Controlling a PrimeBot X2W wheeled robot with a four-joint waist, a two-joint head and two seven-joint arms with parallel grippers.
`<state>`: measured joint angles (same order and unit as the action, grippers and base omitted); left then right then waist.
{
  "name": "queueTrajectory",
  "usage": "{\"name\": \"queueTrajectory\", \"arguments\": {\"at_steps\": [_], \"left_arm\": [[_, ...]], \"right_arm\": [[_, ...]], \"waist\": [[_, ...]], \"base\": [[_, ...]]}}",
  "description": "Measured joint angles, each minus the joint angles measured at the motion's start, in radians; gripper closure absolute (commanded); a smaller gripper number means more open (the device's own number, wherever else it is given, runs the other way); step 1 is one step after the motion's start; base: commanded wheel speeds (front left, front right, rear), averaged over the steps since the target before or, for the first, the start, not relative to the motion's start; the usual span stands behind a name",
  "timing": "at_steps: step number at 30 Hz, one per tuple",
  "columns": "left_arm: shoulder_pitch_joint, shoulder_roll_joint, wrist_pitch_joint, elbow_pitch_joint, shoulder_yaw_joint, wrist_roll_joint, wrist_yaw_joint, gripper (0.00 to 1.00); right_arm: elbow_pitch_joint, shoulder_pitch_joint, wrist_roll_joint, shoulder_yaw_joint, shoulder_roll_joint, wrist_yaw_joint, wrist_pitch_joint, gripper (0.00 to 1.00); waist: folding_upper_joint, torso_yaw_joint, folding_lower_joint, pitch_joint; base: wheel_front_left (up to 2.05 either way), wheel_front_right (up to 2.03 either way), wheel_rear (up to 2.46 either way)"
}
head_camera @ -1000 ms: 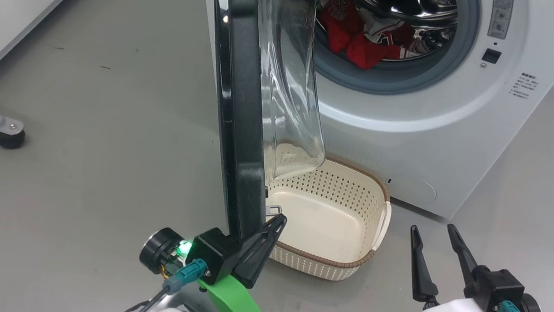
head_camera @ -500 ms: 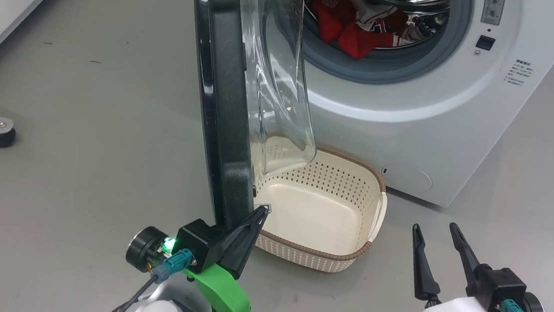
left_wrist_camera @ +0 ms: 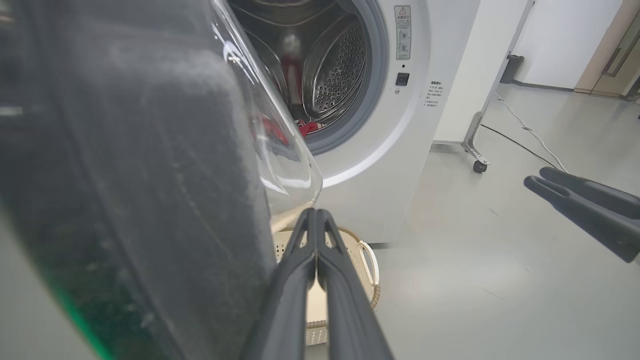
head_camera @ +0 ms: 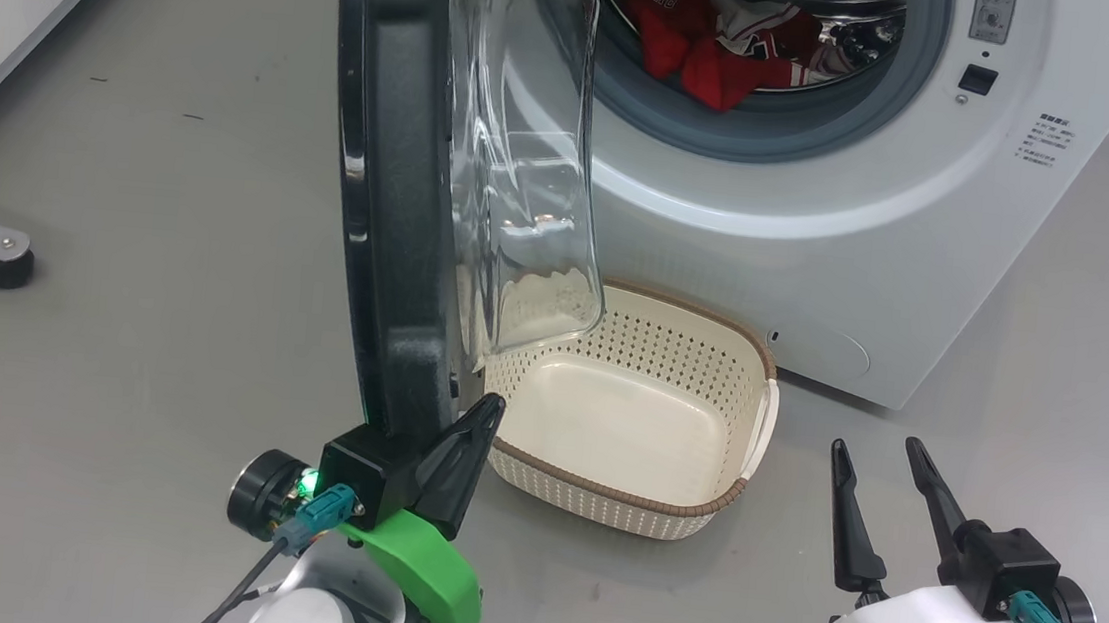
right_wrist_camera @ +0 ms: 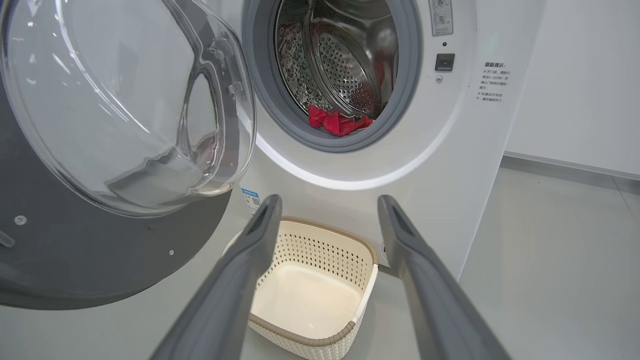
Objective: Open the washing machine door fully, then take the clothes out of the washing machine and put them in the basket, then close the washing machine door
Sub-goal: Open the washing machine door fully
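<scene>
Door (head_camera: 395, 187) stands swung out from the washer (head_camera: 822, 235), edge-on in the head view, with its top cut off by the frame. Its glass bowl (head_camera: 527, 169) covers the far-left corner of the basket (head_camera: 619, 495). Red clothes (head_camera: 698, 53) lie in the drum, whose upper part is cut off. The left gripper (head_camera: 486, 408), fingers pinched together, points up beside the door's lower edge; contact cannot be made out. The right gripper (head_camera: 876, 445) hovers at lower right, fingers spread wide, holding nothing.

In the left wrist view the door (left_wrist_camera: 150, 175) is a dark blur over the left half, just beside the closed left gripper (left_wrist_camera: 315, 212), which hides most of the basket (left_wrist_camera: 372, 292). The clothes (left_wrist_camera: 310, 127) show partly through glass.

In the right wrist view the spread right gripper (right_wrist_camera: 328, 200) points at the basket (right_wrist_camera: 310, 341) on the floor before the washer (right_wrist_camera: 320, 170). The door (right_wrist_camera: 100, 260) is cut off at left, and only a fold of clothes (right_wrist_camera: 337, 121) shows above the gasket.
</scene>
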<state>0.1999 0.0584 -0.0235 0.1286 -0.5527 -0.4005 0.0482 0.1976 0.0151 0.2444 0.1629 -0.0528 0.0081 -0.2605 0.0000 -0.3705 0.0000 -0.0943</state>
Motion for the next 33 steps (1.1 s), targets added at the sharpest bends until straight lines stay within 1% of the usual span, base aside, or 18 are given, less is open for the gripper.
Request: {"name": "queueTrajectory", "arguments": {"at_steps": [10,12,18,25,32,33], "left_arm": [[-0.004,0.007,-0.032,0.026,0.053,-0.005,0.022,1.0],[-0.005,0.012,-0.043,0.029,0.068,-0.008,0.028,1.0],[-0.007,0.024,-0.07,0.043,0.13,-0.013,0.044,1.0],[-0.021,0.031,-0.104,0.056,0.203,-0.025,0.052,1.0],[-0.031,0.042,-0.141,0.069,0.289,-0.05,0.061,1.0],[-0.031,0.042,-0.141,0.069,0.289,-0.05,0.061,1.0]], "right_arm": [[0.002,-0.007,-0.008,-0.006,0.003,0.003,0.0,0.0],[0.002,-0.007,-0.008,-0.007,0.003,0.008,0.0,0.0],[0.003,-0.013,-0.008,-0.008,0.004,0.011,0.0,0.0],[0.003,-0.024,-0.011,-0.016,0.004,0.012,0.0,0.0],[0.002,-0.028,-0.011,-0.017,0.004,0.025,0.0,0.0],[0.002,-0.028,-0.011,-0.017,0.004,0.025,0.0,0.0]], "waist": [[0.0,-0.011,0.0,-0.001],[0.0,-0.011,0.0,-0.002],[0.0,-0.011,0.0,-0.005],[0.0,-0.012,0.0,-0.008],[0.0,-0.015,0.0001,-0.01],[0.0,-0.015,0.0001,-0.01]], "base": [[0.0,0.0,0.0],[0.0,0.0,0.0],[0.0,0.0,0.0],[0.0,0.0,0.0],[0.0,0.0,0.0],[0.0,0.0,0.0]]}}
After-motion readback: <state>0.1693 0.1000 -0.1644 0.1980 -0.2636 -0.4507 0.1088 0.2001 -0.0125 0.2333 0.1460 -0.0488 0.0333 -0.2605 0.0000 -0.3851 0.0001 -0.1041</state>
